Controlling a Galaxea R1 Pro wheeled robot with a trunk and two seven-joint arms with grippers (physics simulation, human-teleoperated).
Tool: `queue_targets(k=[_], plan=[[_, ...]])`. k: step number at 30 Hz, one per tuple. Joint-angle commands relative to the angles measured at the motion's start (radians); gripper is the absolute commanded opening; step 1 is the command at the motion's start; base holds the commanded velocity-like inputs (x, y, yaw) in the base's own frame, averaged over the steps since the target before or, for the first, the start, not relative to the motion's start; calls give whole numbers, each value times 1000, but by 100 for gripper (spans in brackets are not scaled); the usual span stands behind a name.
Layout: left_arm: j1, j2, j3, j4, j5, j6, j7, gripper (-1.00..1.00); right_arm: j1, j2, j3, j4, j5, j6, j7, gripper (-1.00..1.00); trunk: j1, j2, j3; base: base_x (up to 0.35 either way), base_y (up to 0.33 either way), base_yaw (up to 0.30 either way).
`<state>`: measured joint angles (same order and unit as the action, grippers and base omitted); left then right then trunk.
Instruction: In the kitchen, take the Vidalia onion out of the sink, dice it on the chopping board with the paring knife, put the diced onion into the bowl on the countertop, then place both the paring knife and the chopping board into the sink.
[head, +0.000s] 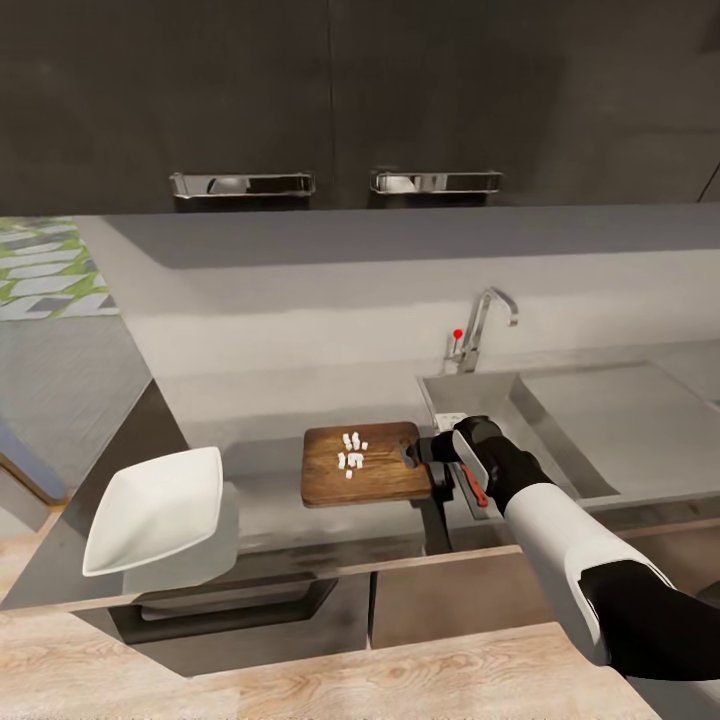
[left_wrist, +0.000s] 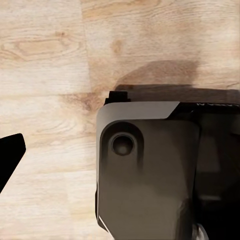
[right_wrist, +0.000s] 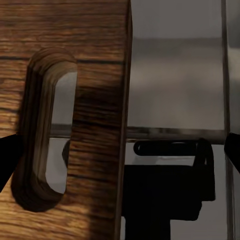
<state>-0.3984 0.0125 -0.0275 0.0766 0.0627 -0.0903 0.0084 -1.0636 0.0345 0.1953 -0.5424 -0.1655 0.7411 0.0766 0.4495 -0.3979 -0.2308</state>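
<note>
The brown chopping board (head: 365, 464) lies on the grey countertop (head: 270, 400) just left of the sink (head: 545, 425). Several small white pieces of diced onion (head: 352, 453) sit on its middle. My right gripper (head: 433, 452) hovers open over the board's right end. In the right wrist view the board's handle slot (right_wrist: 47, 125) and edge lie between the spread fingertips (right_wrist: 7, 157). The paring knife (head: 477, 487), red-handled, lies on the strip between board and basin, beside my right wrist. The white bowl (head: 155, 508) rests at the counter's left corner. A left gripper finger (left_wrist: 11, 155) hangs over wooden floor.
A chrome tap (head: 482, 325) with a red knob (head: 458, 334) stands behind the basin. The flat drainer (head: 620, 400) extends right of it. Dark wall cabinets with steel handles (head: 242, 184) hang above. The robot's own grey body (left_wrist: 150, 170) sits close to the left wrist camera.
</note>
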Motion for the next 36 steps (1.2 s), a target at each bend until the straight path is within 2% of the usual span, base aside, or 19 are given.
queue_targets(k=[1,17,36], plan=[[-2,0,-3,5,7,-8,1,100,-1,-1,4,-1,-8,3,-3,100,1,-2,-3,0,0,0],[-2,0,-3,5,7,-8,1,100,-1,-1,4,0,-8,3,-3,100,1,-2,-23,0,0,0],[-2,0,-3,5,6,-7,1,100,-1,4,4,1,-9,1,-2,100,1,-2,-25,0,0,0]])
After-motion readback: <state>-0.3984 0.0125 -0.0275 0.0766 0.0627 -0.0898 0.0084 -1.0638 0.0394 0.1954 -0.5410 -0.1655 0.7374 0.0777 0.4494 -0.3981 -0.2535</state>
